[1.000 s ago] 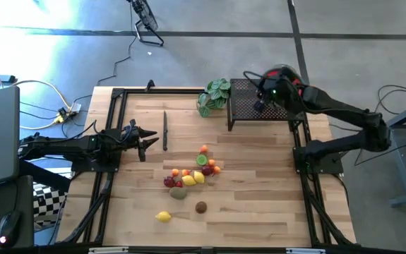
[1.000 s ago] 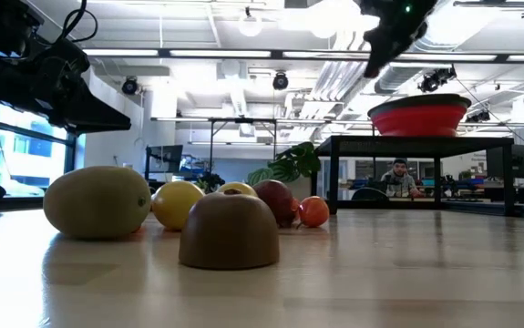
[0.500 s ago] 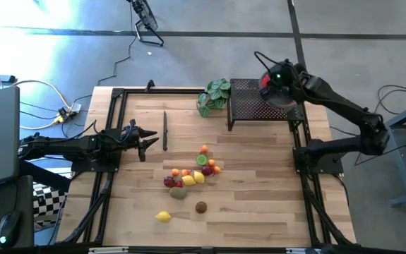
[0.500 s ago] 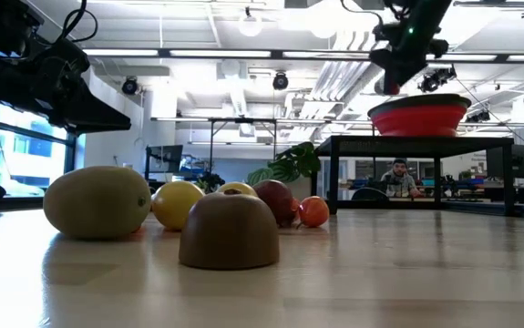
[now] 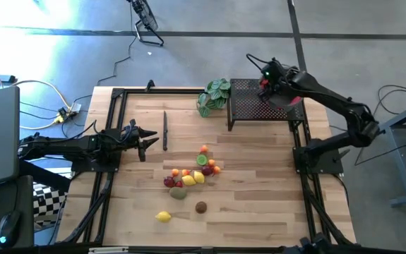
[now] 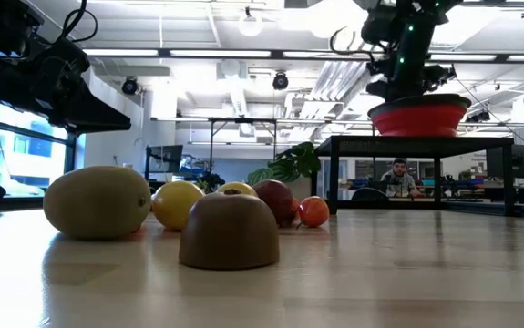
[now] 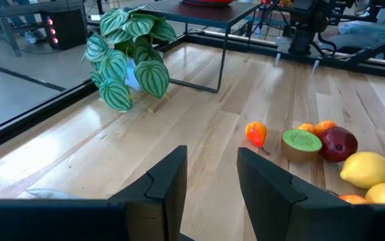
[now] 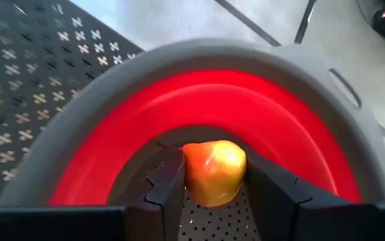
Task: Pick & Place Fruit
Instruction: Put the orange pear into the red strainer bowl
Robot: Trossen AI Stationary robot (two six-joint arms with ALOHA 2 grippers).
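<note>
Several small toy fruits lie in a cluster at the table's middle, with a lemon and a brown fruit nearer the near edge. They fill the low view's left half. My right gripper reaches over the black mesh stand, above the red bowl, and is shut on a yellow-red fruit. In the low view it hangs just over the bowl. My left gripper waits open at the table's left, left of the fruits. My right gripper pinches the yellow-red fruit between its two fingers, one on each side. It comes from above, pointing down into the red bowl. The fruit sits inside the bowl's grey rim; whether it touches the bowl's bottom, I cannot tell.
A green leafy plant stands at the far edge beside the stand. A dark slim tool lies left of the fruits. Black frame rails run along both table sides. A person sits beyond the table.
My right gripper has moved over the stand toward the red bowl and come down to it, carrying the yellow-red fruit. The left arm and the fruits on the table have stayed still.
</note>
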